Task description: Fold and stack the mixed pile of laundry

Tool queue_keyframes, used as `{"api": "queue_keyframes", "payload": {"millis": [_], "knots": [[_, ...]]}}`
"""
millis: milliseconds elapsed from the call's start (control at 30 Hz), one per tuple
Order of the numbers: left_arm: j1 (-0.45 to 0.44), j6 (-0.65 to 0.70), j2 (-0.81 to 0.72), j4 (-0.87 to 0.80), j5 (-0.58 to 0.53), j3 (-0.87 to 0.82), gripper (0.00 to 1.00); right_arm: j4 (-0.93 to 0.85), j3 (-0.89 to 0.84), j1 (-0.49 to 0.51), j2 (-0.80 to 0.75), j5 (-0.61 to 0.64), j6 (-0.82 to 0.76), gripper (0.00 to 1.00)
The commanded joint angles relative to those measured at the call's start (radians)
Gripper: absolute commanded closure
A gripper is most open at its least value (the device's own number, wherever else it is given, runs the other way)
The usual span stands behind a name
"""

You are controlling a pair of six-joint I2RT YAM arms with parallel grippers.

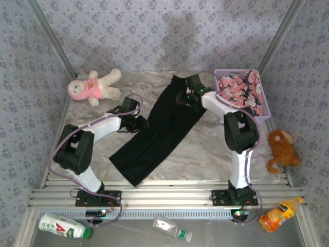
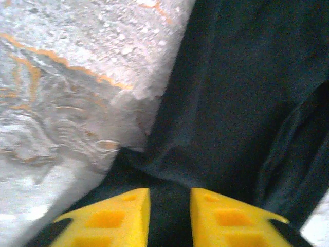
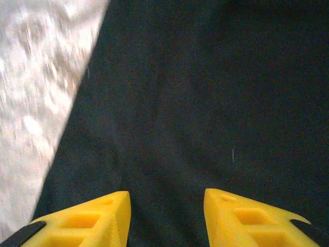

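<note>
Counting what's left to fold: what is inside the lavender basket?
A crumpled pink garment with dark and white prints fills the basket. The right arm crosses its near-left corner, and anything beneath the garment is hidden.
</note>
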Motion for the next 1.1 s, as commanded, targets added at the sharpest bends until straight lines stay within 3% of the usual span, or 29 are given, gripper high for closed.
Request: {"api": "queue_keyframes", "payload": {"millis": [0, 67, 233, 433, 600, 867, 967, 1067], "knots": [[0.001, 0.094, -0.006, -0.097, -0.059, -0.048, 0.81, -0.029, -0.101, 0.052, -0.013, -0.002, 0.016, 0.59], [0.001, 0.100, 0.005, -0.101, -0.071, -0.064, 0.86, -0.037, -0.115, 0.060, -0.001, 0.004, 0.040, 0.60], [0.001, 0.077, 0.012, -0.090, -0.075, -0.114, 0.87, -0.040, -0.133, 0.046, 0.039, 0.028, 0.087, 0.62], [-0.009, -0.080, 0.041, 0.021, 0.094, -0.193, 0.88, -0.049, -0.028, -0.020, 0.140, 0.048, 0.104, 0.64], [-0.088, -0.284, 0.064, 0.178, 0.197, -0.244, 0.89, -0.079, 0.170, -0.046, 0.273, 0.025, 0.101, 0.66], [-0.196, -0.439, 0.079, 0.270, 0.180, -0.179, 0.83, -0.143, 0.446, -0.032, 0.463, -0.118, 0.073, 0.63], [-0.192, -0.400, 0.043, 0.216, 0.137, -0.134, 0.74, -0.135, 0.482, -0.042, 0.449, -0.168, 0.049, 0.59], [-0.173, -0.278, 0.004, 0.090, 0.032, -0.044, 0.66, -0.112, 0.445, -0.050, 0.365, -0.166, 0.022, 0.55]]}}
